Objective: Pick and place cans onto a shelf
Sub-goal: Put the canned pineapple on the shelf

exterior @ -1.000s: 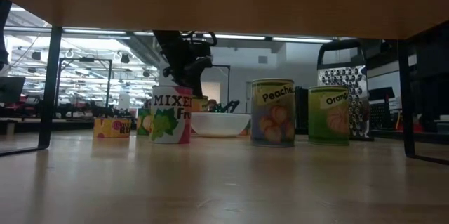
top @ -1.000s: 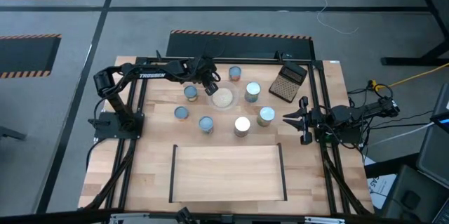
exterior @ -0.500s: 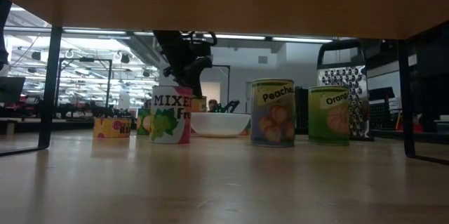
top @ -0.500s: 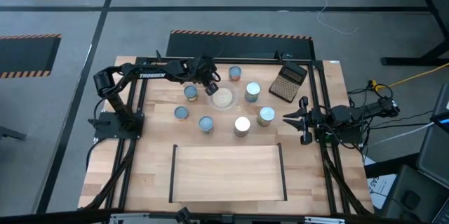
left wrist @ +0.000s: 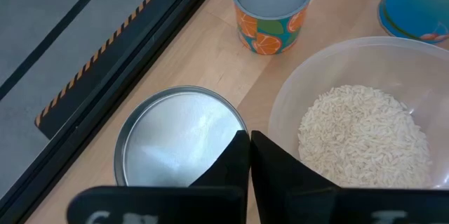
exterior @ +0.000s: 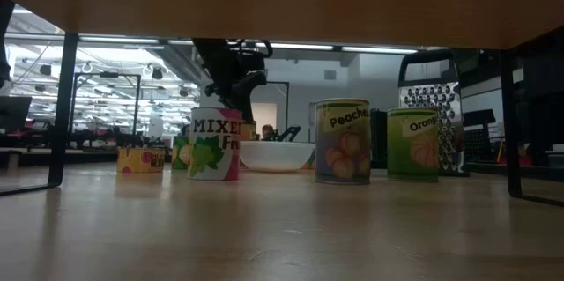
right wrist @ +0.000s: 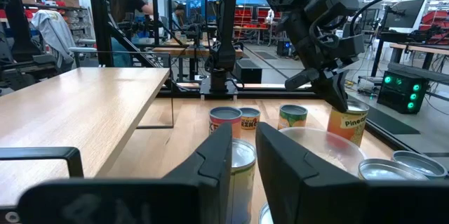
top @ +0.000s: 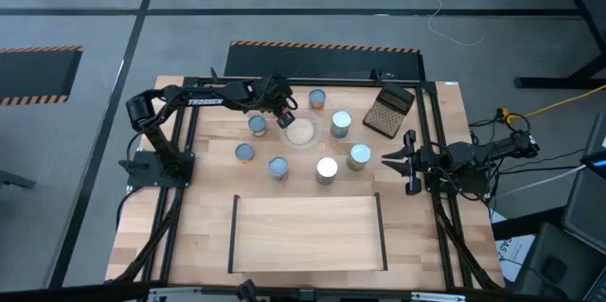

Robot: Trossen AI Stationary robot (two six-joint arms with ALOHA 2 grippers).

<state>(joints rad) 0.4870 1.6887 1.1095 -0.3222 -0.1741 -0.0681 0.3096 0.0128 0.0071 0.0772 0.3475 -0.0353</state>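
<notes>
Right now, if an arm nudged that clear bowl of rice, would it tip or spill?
Probably slides rather than tips: the bowl is wide and low. The rice lies well below the rim, so a gentle push likely spills nothing. It looks thin-walled, so a squeeze might flex it.

Eight cans (top: 327, 169) on the worktop (top: 208, 236): seven plain to see from above, an eighth can with a silvery top (left wrist: 179, 136) mostly tucked beneath the left claw (top: 284, 117). One clear bowl of white rice (top: 301, 133). One metal box grater (top: 390, 111). One low wooden shelf (top: 308, 236) with black bars. Two dark arms, so two claws, counting the right claw (top: 393, 162).
</notes>
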